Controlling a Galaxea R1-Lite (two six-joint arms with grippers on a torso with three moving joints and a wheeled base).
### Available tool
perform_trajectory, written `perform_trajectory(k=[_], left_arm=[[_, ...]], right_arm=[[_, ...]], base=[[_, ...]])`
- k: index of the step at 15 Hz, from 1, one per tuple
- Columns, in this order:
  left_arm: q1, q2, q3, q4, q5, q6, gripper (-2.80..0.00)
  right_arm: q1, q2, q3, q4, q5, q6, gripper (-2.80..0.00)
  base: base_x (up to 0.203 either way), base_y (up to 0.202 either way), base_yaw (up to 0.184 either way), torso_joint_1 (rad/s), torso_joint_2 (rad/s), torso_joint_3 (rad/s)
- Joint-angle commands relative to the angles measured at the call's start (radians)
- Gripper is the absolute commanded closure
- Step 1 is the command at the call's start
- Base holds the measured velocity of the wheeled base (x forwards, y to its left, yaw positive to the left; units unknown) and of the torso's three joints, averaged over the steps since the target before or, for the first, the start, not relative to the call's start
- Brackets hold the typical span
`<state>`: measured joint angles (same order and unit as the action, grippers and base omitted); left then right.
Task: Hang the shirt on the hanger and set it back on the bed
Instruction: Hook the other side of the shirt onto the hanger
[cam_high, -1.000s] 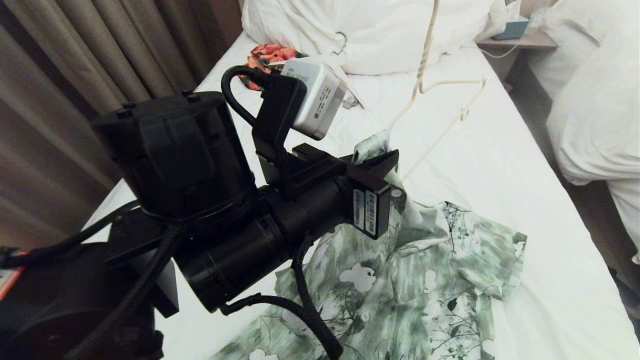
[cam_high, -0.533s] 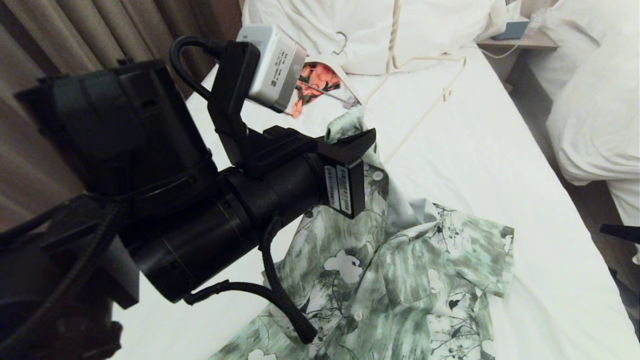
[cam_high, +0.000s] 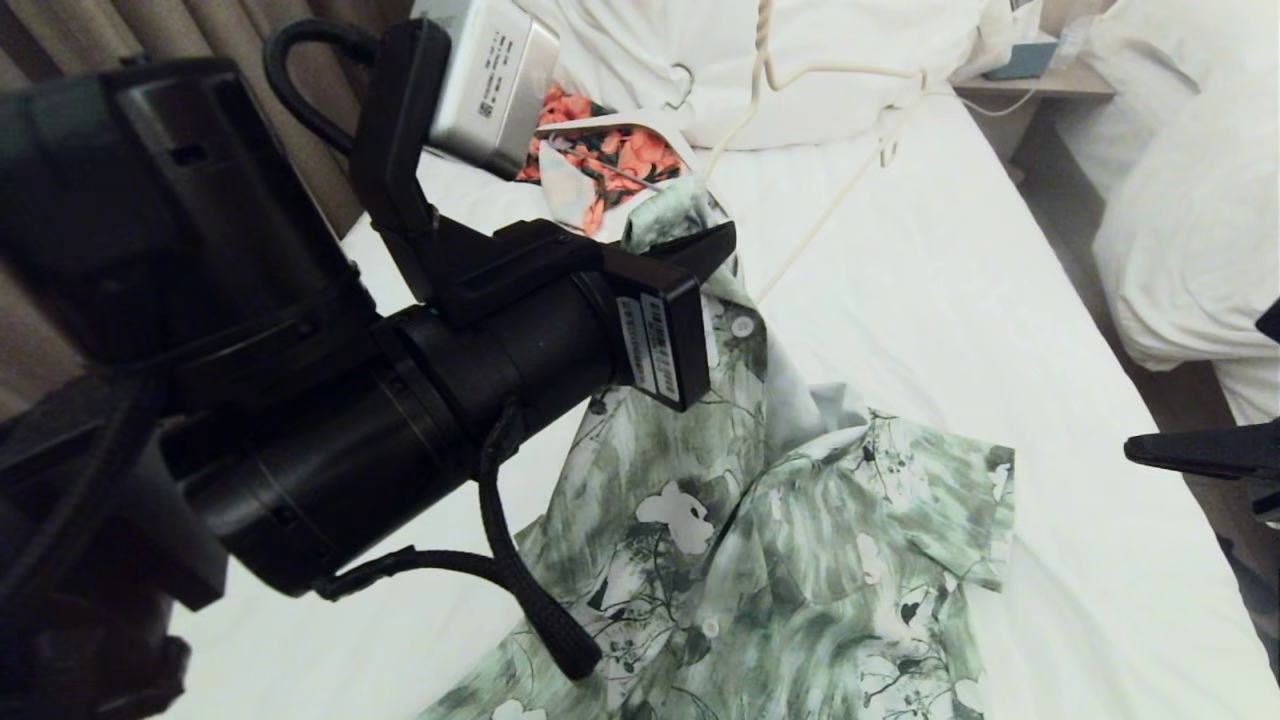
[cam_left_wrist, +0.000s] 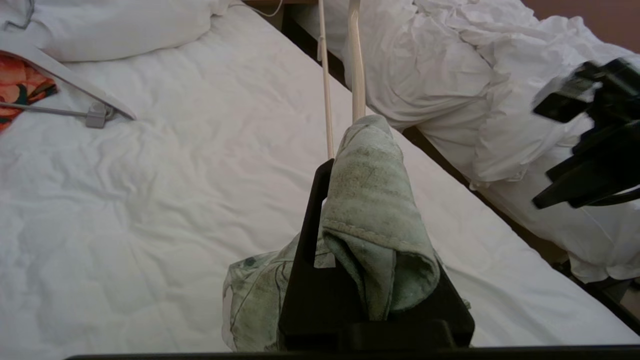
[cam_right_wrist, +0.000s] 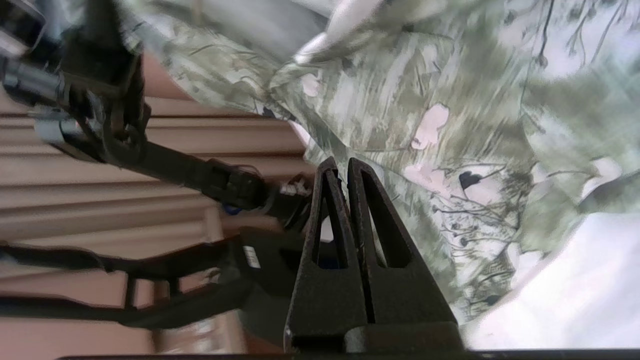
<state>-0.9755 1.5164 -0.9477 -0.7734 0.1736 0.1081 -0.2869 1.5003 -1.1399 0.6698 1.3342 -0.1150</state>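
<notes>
The green-and-white flowered shirt (cam_high: 800, 520) lies on the bed (cam_high: 950, 300), with one fold pulled up off the sheet. My left gripper (cam_high: 705, 250) is shut on that fold (cam_left_wrist: 370, 210), above the bed's middle. The thin cream hanger (cam_high: 820, 220) stands tilted above the sheet; one arm (cam_left_wrist: 356, 60) runs into the gripped fold and its hook leaves the top of the head view. My right gripper (cam_high: 1200, 450) hovers at the bed's right side, its fingers (cam_right_wrist: 340, 162) shut on nothing, pointing towards the shirt (cam_right_wrist: 425, 100).
An orange floral garment (cam_high: 610, 150) on a wide white hanger (cam_left_wrist: 75, 85) lies near the duvet (cam_high: 700, 60) at the bed's head. A second bed with heaped bedding (cam_high: 1180, 200) stands to the right across a narrow gap. Curtains (cam_high: 200, 20) hang on the left.
My left arm has risen and drawn back, lifting the shirt's fold and the hanger higher. The right gripper has come into the head view at the right edge.
</notes>
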Motion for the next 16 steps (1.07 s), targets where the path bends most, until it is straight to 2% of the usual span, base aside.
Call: perform_trajectory(k=[1, 3, 6, 7, 9, 11, 13, 15, 16], left_arm=[[-0.002, -0.015, 0.001, -0.004, 0.001, 0.001, 0.0], [-0.002, -0.015, 0.001, -0.004, 0.001, 0.001, 0.0], [-0.001, -0.024, 0.002, -0.004, 0.001, 0.0, 0.0], [0.0, -0.024, 0.002, -0.004, 0.001, 0.001, 0.0], [0.0, -0.025, 0.001, -0.004, 0.0, -0.001, 0.0], [0.003, -0.025, 0.001, -0.004, 0.001, -0.001, 0.0], [0.005, -0.027, 0.0, -0.004, 0.001, -0.001, 0.0], [0.005, -0.03, 0.0, -0.004, 0.0, -0.001, 0.0], [0.005, -0.03, 0.0, -0.004, 0.0, -0.001, 0.0]], right_arm=[[0.039, 0.053, -0.043, 0.004, -0.033, 0.055, 0.0], [0.075, 0.101, -0.095, -0.011, -0.112, 0.215, 0.0], [0.129, 0.145, -0.106, -0.144, -0.205, 0.363, 0.0], [0.166, 0.163, -0.105, -0.209, -0.259, 0.415, 0.0], [0.278, 0.189, -0.103, -0.386, -0.395, 0.582, 0.0], [0.378, 0.201, -0.106, -0.52, -0.485, 0.712, 0.0], [0.447, 0.212, -0.102, -0.571, -0.582, 0.791, 0.0], [0.451, 0.215, -0.1, -0.573, -0.591, 0.814, 0.0], [0.451, 0.219, -0.1, -0.573, -0.603, 0.817, -2.8]], base=[[0.0, 0.0, 0.0, 0.0, 0.0, 0.0], [0.0, 0.0, 0.0, 0.0, 0.0, 0.0], [0.0, 0.0, 0.0, 0.0, 0.0, 0.0], [0.0, 0.0, 0.0, 0.0, 0.0, 0.0], [0.0, 0.0, 0.0, 0.0, 0.0, 0.0], [0.0, 0.0, 0.0, 0.0, 0.0, 0.0], [0.0, 0.0, 0.0, 0.0, 0.0, 0.0], [0.0, 0.0, 0.0, 0.0, 0.0, 0.0], [0.0, 0.0, 0.0, 0.0, 0.0, 0.0]])
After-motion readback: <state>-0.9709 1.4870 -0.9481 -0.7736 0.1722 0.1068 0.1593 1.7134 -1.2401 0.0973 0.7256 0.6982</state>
